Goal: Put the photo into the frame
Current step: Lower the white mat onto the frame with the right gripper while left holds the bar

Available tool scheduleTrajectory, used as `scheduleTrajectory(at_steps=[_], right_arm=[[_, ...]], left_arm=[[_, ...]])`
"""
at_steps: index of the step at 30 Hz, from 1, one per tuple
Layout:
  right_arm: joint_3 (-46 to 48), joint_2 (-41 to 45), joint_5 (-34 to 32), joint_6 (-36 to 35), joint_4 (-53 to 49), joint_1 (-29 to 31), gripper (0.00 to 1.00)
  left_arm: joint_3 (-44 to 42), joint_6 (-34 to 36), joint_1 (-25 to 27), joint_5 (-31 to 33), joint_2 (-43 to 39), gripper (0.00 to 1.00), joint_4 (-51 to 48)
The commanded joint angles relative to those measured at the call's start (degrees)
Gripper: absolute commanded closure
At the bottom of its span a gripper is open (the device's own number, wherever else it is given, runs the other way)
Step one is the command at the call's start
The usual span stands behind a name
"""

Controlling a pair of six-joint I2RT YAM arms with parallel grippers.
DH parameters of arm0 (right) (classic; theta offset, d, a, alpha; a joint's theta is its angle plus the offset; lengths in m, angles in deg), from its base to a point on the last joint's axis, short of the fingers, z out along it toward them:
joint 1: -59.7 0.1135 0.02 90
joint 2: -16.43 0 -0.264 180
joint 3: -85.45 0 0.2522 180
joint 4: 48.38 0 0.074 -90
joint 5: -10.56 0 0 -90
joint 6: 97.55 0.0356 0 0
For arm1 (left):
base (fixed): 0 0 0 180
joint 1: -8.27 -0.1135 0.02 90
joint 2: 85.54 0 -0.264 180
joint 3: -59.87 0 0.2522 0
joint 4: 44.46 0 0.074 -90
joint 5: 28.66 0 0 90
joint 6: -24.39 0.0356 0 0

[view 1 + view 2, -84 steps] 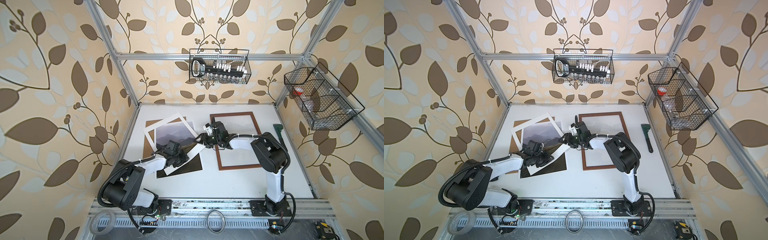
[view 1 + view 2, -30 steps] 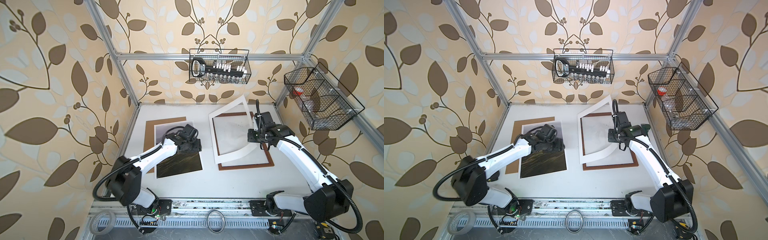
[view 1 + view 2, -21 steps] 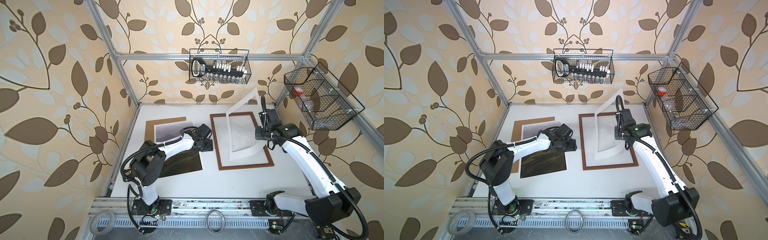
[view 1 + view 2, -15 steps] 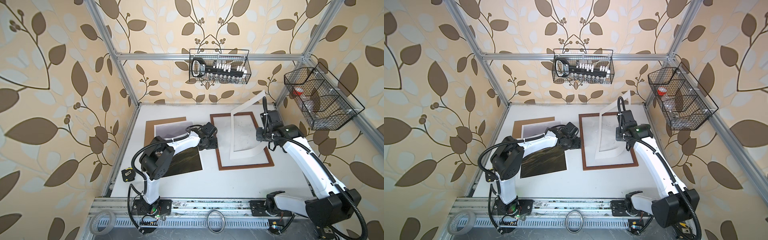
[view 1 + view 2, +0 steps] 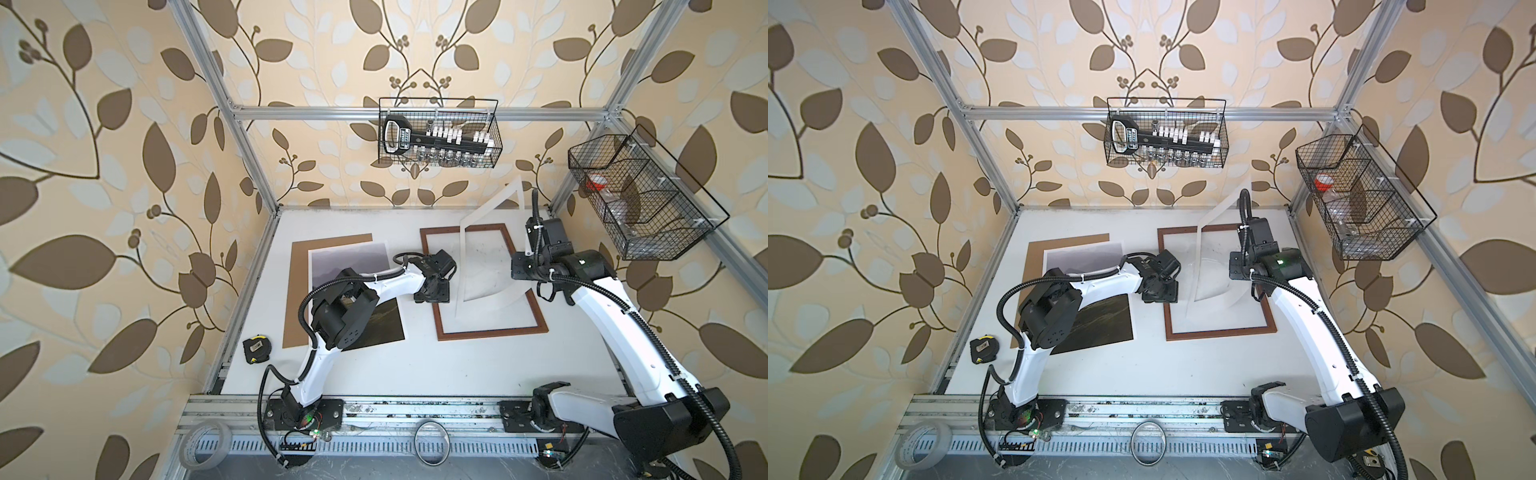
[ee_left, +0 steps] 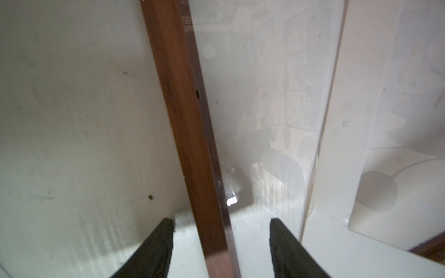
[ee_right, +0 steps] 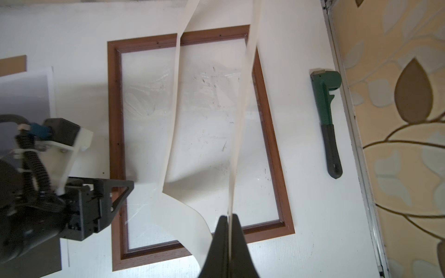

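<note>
The photo (image 5: 349, 266), a grey misty landscape print, lies flat at the left on a brown backing board (image 5: 299, 257); my left arm crosses over its dark lower half. The frame (image 5: 490, 332) with its reddish-brown border lies flat to its right. My left gripper (image 5: 432, 291) is open and straddles the frame's left rail (image 6: 183, 108) without touching it. My right gripper (image 7: 228, 217) is shut on the edge of a white mat (image 5: 478, 307), which hangs tilted and bowed above the frame (image 7: 115, 120). Neither gripper holds the photo (image 5: 1084, 257).
A green wrench (image 7: 325, 101) lies right of the frame near the table's right edge. A tape measure (image 5: 257, 350) sits by the left edge. Wire baskets hang on the back wall (image 5: 436, 133) and the right wall (image 5: 640, 199).
My left gripper left the photo and moved right to the frame's left rail. My right gripper carried the mat to the right and tipped it more upright over the frame.
</note>
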Motion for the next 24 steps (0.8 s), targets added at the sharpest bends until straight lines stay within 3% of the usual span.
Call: scheduleTrajectory(at_steps=[1, 12, 18, 24], right_arm=[[-3.5, 1.7, 3.2, 0.2, 0.8, 0.0, 1.00], [-9.7, 3.4, 13.1, 2.7, 4.4, 0.0, 1.00], [-11.7, 3.1, 18.0, 3.0, 5.0, 0.0, 1.00], [-11.5, 2.4, 25.3, 3.7, 7.2, 0.9, 1.00]], left_arm=[[1.8, 1.9, 0.7, 4.5, 2.4, 0.41, -7.5], [-3.5, 9.0, 1.4, 11.0, -0.2, 0.62, -10.6], [-8.1, 13.0, 1.0, 16.2, -2.8, 0.66, -12.4], [-14.3, 15.8, -0.7, 16.2, -7.5, 0.67, -10.0]])
